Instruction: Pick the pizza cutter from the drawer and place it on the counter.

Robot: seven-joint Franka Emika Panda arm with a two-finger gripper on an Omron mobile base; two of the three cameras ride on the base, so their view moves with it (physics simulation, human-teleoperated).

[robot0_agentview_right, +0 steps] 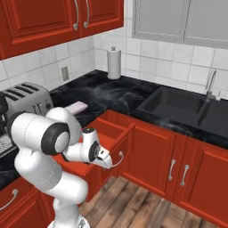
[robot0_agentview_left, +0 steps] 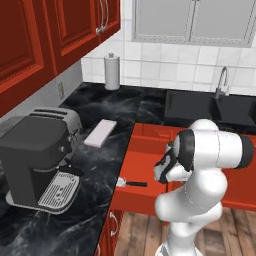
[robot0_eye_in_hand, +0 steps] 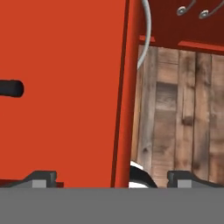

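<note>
The cutter (robot0_agentview_left: 131, 183) lies flat in the open drawer (robot0_agentview_left: 150, 150), disc at 9 o'clock near the counter (robot0_agentview_left: 115, 107), black handle toward 3. The gripper (robot0_eye_in_hand: 111, 178) hangs over the drawer's front edge, jaws spread wide and empty — in the hand view the handle tip sits at 9 o'clock, wood floor (robot0_eye_in_hand: 183, 109) at 3.

Silver toaster (robot0_agentview_left: 52, 120) beside black coffee machine (robot0_agentview_left: 37, 165); pink block (robot0_agentview_left: 100, 132) nearby; paper towel roll (robot0_agentview_left: 112, 71) by tiled wall; sink (robot0_agentview_right: 178, 106) with faucet (robot0_agentview_right: 210, 84).
</note>
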